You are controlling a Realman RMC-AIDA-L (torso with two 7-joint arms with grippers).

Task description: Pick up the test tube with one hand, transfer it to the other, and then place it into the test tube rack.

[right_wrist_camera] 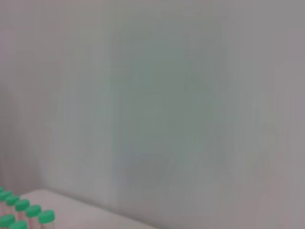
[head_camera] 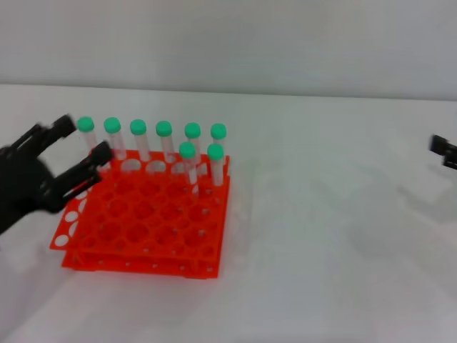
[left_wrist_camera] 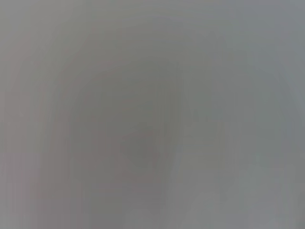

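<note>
In the head view the test tube rack (head_camera: pixel 146 221) sits left of centre on the white desk (head_camera: pixel 335 236). It is one orange-red rack with two tiers and a grid of round holes. Eight green-capped tubes stand upright in it. Six form a row along the far edge of the rack, across the upper left of the frame. Two more stand just in front of that row at its right end, near the rack's far right corner. The leftmost tube of the back row, the test tube (head_camera: pixel 86 136), stands at the rack's far left corner, right by the left gripper. All the other holes of the rack look empty.

The left gripper (head_camera: pixel 80 143) comes in from the left edge of the frame, black and somewhat blurred. Its jaws are spread apart, one finger near the cap of the test tube and the other lower, over the rack's far left corner. Nothing is held between them.

The right gripper (head_camera: pixel 444 151) shows only as a small dark piece at the right edge of the frame, well apart from the rack. Whether its jaws are open or closed cannot be told.

The left wrist view shows only a plain grey blur. The right wrist view shows a pale wall, with several green caps (right_wrist_camera: pixel 21 210) in the lower left corner of the frame.
</note>
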